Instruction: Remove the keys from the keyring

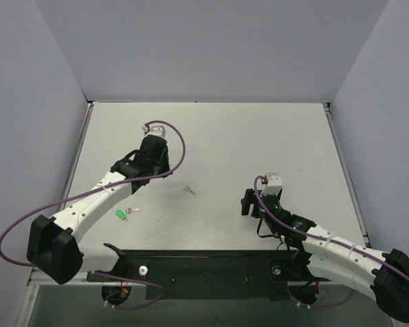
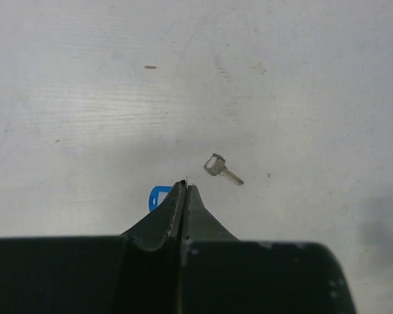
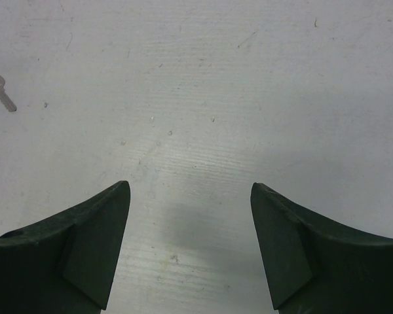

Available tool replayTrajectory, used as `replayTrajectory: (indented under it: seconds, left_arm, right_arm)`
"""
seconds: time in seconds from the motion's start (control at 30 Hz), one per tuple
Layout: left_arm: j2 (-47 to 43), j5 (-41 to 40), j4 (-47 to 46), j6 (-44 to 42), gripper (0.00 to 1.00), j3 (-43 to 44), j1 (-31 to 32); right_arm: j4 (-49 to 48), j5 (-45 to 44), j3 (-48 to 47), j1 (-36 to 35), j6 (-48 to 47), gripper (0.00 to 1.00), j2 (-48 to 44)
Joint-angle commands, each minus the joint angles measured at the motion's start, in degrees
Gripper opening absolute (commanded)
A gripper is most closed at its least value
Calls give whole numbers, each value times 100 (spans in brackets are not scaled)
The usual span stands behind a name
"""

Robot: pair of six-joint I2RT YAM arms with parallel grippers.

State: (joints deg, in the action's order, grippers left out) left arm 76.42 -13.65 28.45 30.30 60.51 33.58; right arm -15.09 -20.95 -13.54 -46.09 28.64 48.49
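Observation:
The keyring, a small blue tag (image 2: 158, 196), shows in the left wrist view, half hidden behind my left fingers. My left gripper (image 2: 185, 186) is shut, with a thin bright sliver of the ring pinched at its tips. The key (image 2: 221, 169), tiny and silver, lies loose on the table just ahead and right of those tips, apart from the tag. It also shows in the top view (image 1: 189, 190) and at the left edge of the right wrist view (image 3: 0, 91). In the top view my left gripper (image 1: 158, 165) hides the blue tag. My right gripper (image 3: 190, 196) is open and empty over bare table, also seen from above (image 1: 246, 203).
A green tag (image 1: 120, 214) joined to another silver key (image 1: 131, 210) lies near the left arm's forearm. A black bar (image 1: 204, 262) runs along the near edge between the arm bases. Grey walls enclose the white table (image 1: 259, 136) on three sides.

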Motion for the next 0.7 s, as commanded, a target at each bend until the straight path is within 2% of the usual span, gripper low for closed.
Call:
replayTrajectory:
  seconds: [0.0,0.03,0.07,0.4,0.67]
  left_arm:
    - [-592,-130,179,195,26,-547,-449]
    - [-663,-7,83,169,42,-619,-571]
    - [-803,29,21,143,79,-733,-607]
    - [-1173,-112,828,-244,84,-76,-889]
    - [-2280,99,1637,-762,87,49,-889]
  right_arm:
    - [-178,-14,0,38,54,70,3]
    - [-178,-14,1,47,62,70,-15]
    - [-170,-6,9,56,62,70,-24]
    - [-169,3,-8,65,71,70,20]
    - [-143,-23,-35,135,150,72,99]
